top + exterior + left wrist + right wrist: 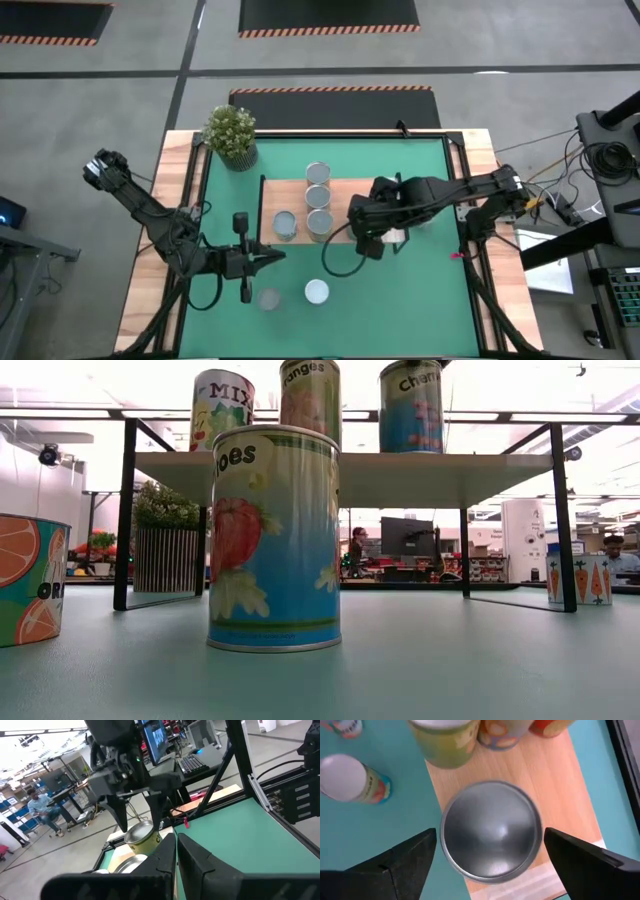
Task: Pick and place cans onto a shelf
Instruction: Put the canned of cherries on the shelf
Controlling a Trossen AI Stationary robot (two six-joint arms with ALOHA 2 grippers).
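Observation:
The light-wood shelf (350,190) stands on the green mat. Several cans stand on it toward its left part (318,195). My right gripper (490,845) is open above the shelf's right part and points down. Its fingers stand on either side of a silver-topped can (490,835) that stands upright on the board beside the pale strip (530,887). A thin gap shows on each side. In the high view my right gripper (370,240) hides this can. Two more cans (316,291) (268,298) stand on the mat near the front. My left gripper (272,257) is shut and empty, left of the shelf's near corner.
A potted plant (232,135) stands at the mat's far left corner. In the low view a tomato-label can (272,540) and an orange-label can (30,580) stand in front of the shelf's black frame (125,510). A carrot-label can (590,580) stands far right.

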